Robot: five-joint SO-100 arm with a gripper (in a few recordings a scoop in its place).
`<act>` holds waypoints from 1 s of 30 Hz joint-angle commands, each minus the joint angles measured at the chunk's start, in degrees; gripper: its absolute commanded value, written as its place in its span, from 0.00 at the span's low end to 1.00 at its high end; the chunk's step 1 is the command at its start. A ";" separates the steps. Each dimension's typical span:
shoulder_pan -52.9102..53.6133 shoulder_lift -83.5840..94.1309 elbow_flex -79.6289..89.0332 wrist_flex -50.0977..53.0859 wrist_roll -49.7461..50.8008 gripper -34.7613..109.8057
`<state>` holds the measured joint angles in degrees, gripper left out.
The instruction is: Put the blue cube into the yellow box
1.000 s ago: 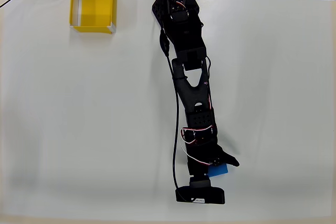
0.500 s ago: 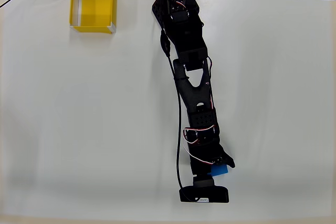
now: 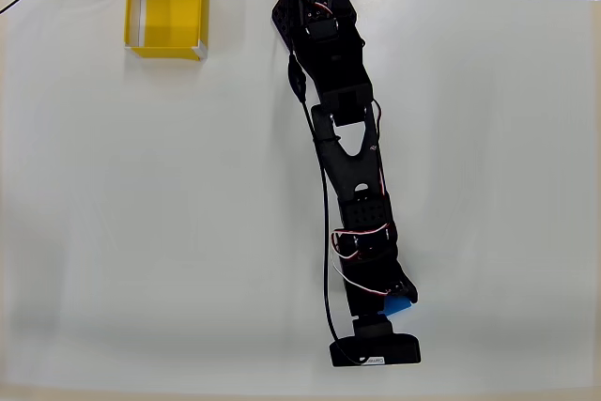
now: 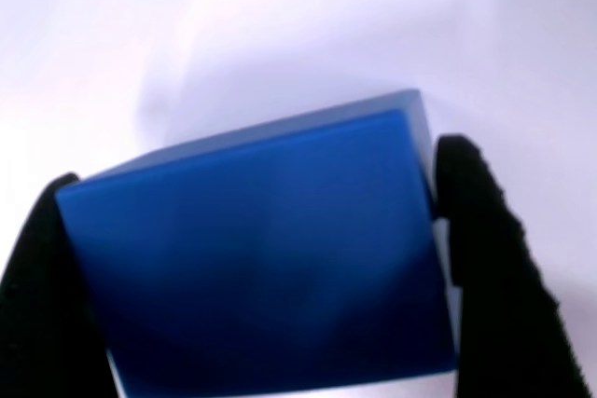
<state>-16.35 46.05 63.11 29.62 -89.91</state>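
While the black two-finger gripper's fingers (image 4: 485, 258) clamp the small matte bright-blue cube (image 4: 261, 258) near the white surface's (image 3: 141, 232) front edge, its skewed seating could let it slip before reaching the open yellow box (image 3: 166, 16) at the far-left corner.

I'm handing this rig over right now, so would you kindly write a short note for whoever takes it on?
Gripper: shut on the blue cube, one black finger on each side in the wrist view.
Blue cube: in the gripper near the table's bottom edge in the overhead view, mostly hidden under the arm.
Yellow box: top-left corner of the table, nothing in it.
Done: cube gripped.
Left: carry it to the box and release it inside.
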 commanded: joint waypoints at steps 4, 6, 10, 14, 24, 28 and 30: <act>-0.09 4.04 -3.69 0.79 -2.46 0.44; 0.00 4.13 -3.60 0.79 -2.90 0.44; 0.00 5.36 -3.69 1.32 -3.25 0.43; 0.44 8.53 -3.69 2.90 -3.52 0.43; 3.87 16.79 -2.81 5.98 -4.39 0.42; 5.45 20.74 -1.76 7.12 -4.75 0.42; 6.50 23.64 -0.53 7.73 -4.92 0.42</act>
<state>-11.16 50.62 63.54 36.30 -93.60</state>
